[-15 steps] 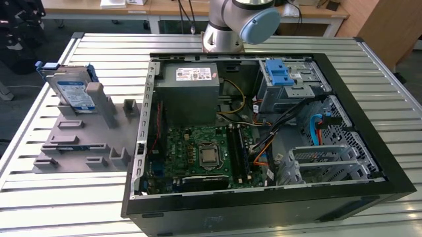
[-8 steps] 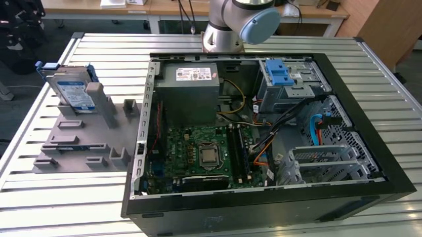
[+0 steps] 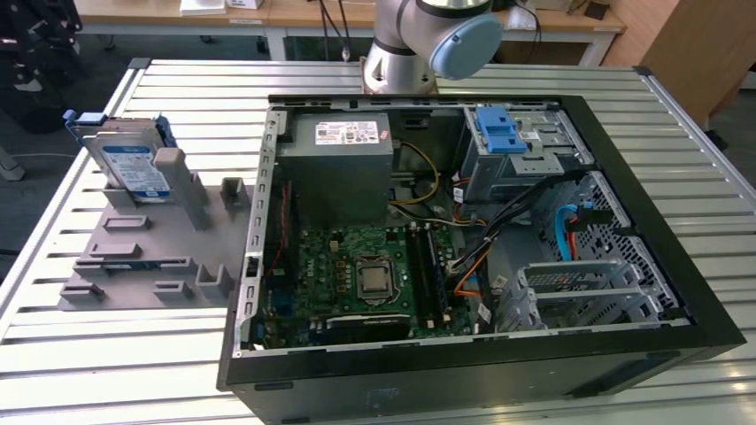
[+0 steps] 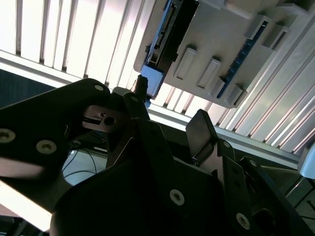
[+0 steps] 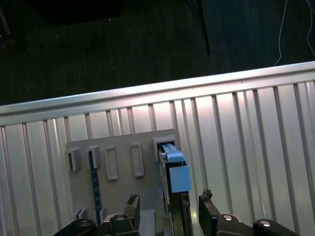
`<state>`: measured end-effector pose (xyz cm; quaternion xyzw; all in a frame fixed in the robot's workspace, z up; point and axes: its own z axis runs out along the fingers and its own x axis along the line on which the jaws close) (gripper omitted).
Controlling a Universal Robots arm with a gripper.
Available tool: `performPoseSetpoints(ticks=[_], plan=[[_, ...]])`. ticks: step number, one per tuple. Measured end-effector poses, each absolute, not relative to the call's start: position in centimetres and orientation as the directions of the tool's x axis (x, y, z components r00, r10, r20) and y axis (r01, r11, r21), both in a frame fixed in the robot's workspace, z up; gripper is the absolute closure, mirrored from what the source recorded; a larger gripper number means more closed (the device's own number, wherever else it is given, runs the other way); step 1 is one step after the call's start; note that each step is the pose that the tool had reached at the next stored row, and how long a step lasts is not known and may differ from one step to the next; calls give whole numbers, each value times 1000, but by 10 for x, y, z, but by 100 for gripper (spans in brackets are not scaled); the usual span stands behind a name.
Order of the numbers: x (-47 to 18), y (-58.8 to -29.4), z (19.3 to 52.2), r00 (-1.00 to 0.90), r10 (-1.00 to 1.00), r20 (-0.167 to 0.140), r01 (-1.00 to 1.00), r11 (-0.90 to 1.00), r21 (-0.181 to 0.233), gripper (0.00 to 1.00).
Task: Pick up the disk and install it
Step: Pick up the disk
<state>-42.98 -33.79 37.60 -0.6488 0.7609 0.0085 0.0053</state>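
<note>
At ten o'clock from the computer case (image 3: 473, 381) in the exterior view, the disk (image 3: 127, 164) stands on edge in its grey holder (image 3: 142, 266), likely keeping its faces reachable; the gripper (image 5: 169, 197) hovers above, jaws spread

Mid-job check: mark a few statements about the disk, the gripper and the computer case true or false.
1. The disk stands on edge in the grey fixture. True.
2. The gripper is shut on the disk. False: in the first wrist view its fingers are apart and hold nothing, close to the disk.
3. The disk sits inside the computer case. False: it is outside the case, to the exterior view's left of it.
4. The case is open, with the motherboard exposed. True.
</note>
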Motion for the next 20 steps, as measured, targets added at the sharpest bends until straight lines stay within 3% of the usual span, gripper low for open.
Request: performPoseSetpoints(ticks=[20], plan=[[-430, -335, 370, -158, -987, -19, -987, 158, 6, 41]])
